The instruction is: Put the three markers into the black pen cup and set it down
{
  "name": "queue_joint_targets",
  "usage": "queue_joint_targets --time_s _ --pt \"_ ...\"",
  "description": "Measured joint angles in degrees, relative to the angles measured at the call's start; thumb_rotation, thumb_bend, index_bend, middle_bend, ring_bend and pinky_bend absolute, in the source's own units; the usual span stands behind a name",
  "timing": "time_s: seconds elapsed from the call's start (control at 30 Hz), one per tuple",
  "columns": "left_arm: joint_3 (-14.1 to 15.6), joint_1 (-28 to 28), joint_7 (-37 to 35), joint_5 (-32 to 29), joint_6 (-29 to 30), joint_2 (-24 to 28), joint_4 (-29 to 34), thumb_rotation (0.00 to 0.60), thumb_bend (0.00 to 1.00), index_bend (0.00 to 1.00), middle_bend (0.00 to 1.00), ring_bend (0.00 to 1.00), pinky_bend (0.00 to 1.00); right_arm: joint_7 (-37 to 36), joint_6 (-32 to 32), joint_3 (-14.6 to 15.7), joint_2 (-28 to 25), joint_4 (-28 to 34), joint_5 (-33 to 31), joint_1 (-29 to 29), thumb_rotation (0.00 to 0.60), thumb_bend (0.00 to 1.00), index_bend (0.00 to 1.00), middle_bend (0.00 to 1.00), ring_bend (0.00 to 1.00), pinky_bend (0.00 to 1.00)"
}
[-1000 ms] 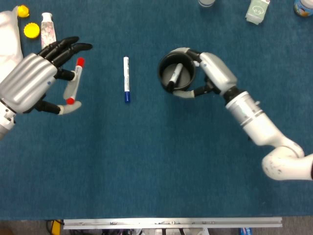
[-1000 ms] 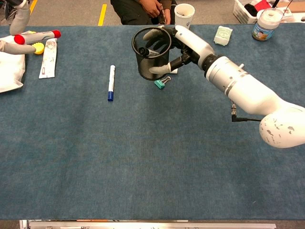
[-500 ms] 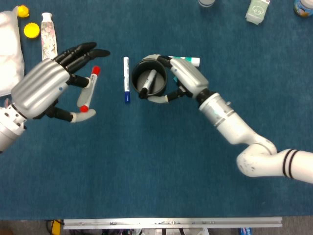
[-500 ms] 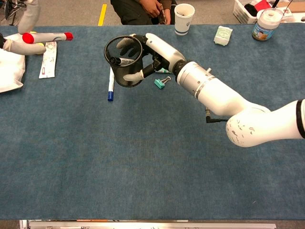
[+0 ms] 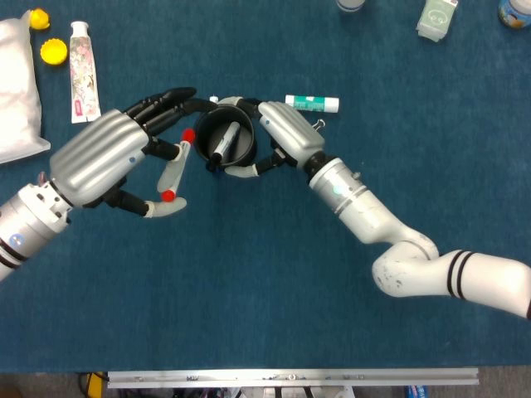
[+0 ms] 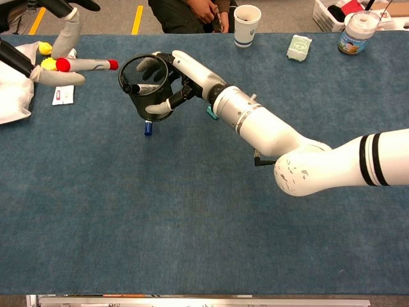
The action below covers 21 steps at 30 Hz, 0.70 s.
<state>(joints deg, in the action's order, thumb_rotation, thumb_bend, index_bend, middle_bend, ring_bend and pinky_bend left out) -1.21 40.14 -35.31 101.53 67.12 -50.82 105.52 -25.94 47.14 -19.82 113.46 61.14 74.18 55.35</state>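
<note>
My right hand (image 5: 286, 137) grips the black mesh pen cup (image 5: 241, 152) by its right side and holds it off the table, tilted. A black marker (image 5: 222, 143) lies inside the cup. My left hand (image 5: 112, 157) pinches a white marker with red ends (image 5: 177, 166) just left of the cup, its upper end close to the rim. The chest view shows that red marker (image 6: 86, 64) level and pointing at the cup (image 6: 139, 102) mouth, with my right hand (image 6: 185, 73) behind. The blue marker (image 6: 147, 130) lies on the table, mostly hidden under the cup.
A green-capped stick (image 5: 311, 103) lies right of the cup. A toothpaste tube (image 5: 83, 60), yellow caps (image 5: 53, 51) and a white bag (image 5: 17, 91) sit at the far left. A paper cup (image 6: 246, 17), a green packet (image 6: 298, 47) and a jar (image 6: 356, 32) line the back.
My right hand has carried the cup leftward over the blue marker. My left hand has moved right with the red marker, bringing its end up to the cup's rim.
</note>
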Motion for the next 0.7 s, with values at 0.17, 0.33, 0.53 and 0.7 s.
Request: queue_joint_targets --time_s 0.17,0.33,0.53,0.7 --pt "0.01 0.53 -0.6 0.27 -0.84 -0.93 0.06 0.6 0.22 0.68 0.11 0.0 0.13 -0.17 -0.11 -0.29 1.32 -1.23 -0.13 0.78 0.6 0.16 0.39 0.35 0.28 0.3" --pt "0.14 1.4 -0.28 0.36 -2.64 -2.0 -0.23 0.6 0.22 0.68 0.11 0.0 0.13 -0.49 0.16 -0.69 2.04 -1.41 -0.06 1.35 0.6 0.16 0.39 0.35 0.28 0.3" --pt "0.19 2.73 0.25 0.2 -4.83 -3.45 -0.58 0.6 0.22 0.67 0.11 0.0 0.13 -0.53 0.31 -0.88 2.15 -1.0 0.01 1.66 0.6 0.16 0.39 0.35 0.28 0.3" --pt "0.02 3.63 1.31 -0.72 -6.55 -4.12 -0.88 0.6 0.22 0.46 0.05 0.0 0.13 -0.65 0.65 -0.45 1.81 -0.24 0.27 1.3 0.6 0.16 0.39 0.35 0.28 0.3"
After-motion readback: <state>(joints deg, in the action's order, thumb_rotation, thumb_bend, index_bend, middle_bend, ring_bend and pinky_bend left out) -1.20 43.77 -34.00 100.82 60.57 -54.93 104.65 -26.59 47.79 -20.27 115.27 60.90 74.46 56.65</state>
